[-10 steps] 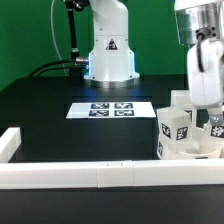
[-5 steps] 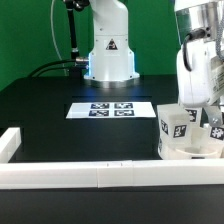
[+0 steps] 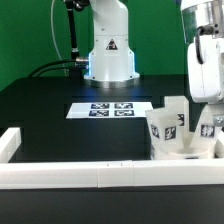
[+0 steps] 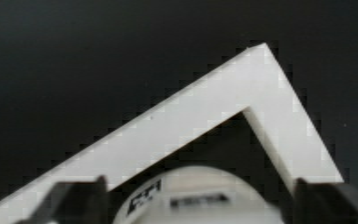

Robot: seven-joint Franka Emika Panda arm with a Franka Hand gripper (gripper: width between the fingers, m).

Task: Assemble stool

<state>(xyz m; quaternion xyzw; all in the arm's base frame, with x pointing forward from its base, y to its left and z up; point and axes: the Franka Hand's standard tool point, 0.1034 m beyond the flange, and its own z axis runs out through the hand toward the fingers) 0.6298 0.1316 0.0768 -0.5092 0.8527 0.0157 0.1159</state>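
Observation:
The white stool seat [image 3: 182, 152] lies at the exterior view's right against the front rail. Short tagged legs stand up from it: one in front [image 3: 167, 124], another at the far right [image 3: 210, 126]. My gripper [image 3: 205, 104] hangs slightly tilted over the right part of the seat, with its fingertips among the legs. In the wrist view a white tagged leg [image 4: 197, 193] fills the space between my two dark fingers [image 4: 78, 200], and the gripper [image 4: 197, 206] is partly open and still opening.
White border rails run along the front [image 3: 80, 175] and the left [image 3: 8, 145]. A white corner shows in the wrist view [image 4: 247, 95]. The marker board [image 3: 110, 109] lies mid-table before the robot base [image 3: 108, 55]. The table top is black.
The seat with its legs has shifted toward the exterior view's left and turned a little. The gripper has shifted slightly right and stays over it.

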